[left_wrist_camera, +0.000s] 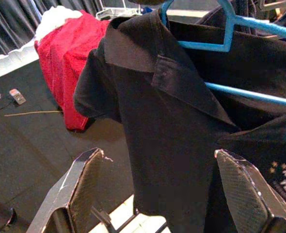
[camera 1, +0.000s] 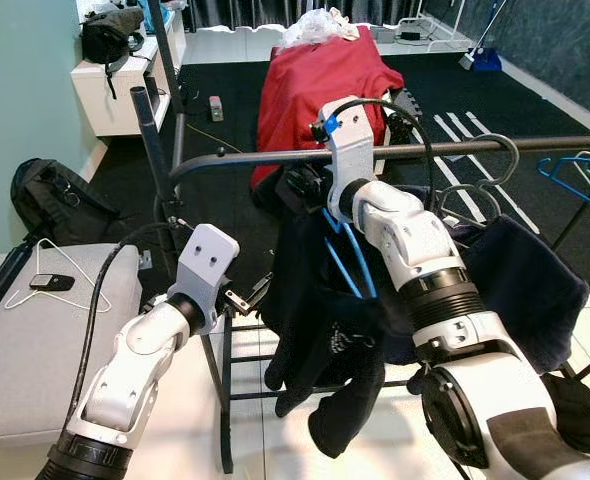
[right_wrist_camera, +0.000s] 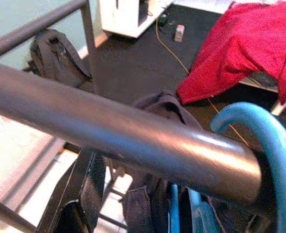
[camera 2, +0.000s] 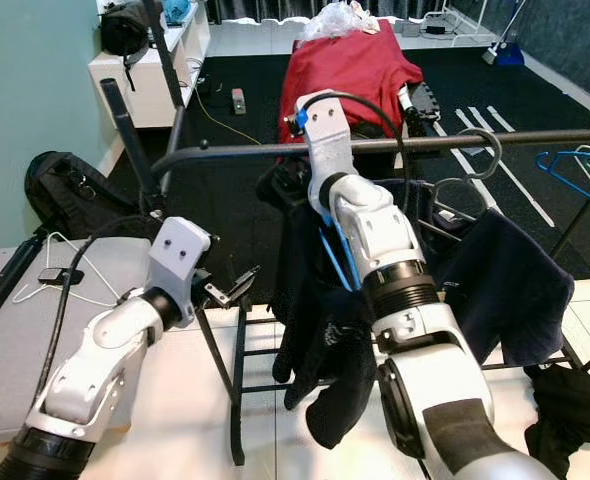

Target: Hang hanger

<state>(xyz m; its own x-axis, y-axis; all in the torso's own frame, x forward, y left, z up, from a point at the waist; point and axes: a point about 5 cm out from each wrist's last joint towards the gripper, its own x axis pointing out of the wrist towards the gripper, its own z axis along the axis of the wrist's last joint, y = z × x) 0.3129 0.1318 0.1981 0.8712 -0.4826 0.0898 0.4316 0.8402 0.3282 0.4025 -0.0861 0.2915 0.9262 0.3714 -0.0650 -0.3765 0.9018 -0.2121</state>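
Note:
A dark grey rail of a clothes rack crosses in front of me. A blue hanger carrying a black polo shirt hangs just below it; in the right wrist view its blue hook curves over the rail. My right gripper is up at the rail beside that hook, and its one visible finger stands wide to the side, open. Lower left, my left gripper is open, its fingers apart in front of the shirt without touching it.
A dark garment drapes over the rack's right side, with grey hooks and blue hangers on the rail. A red cloth covers furniture behind. A white wire hanger lies on a grey seat; a black backpack sits by the wall.

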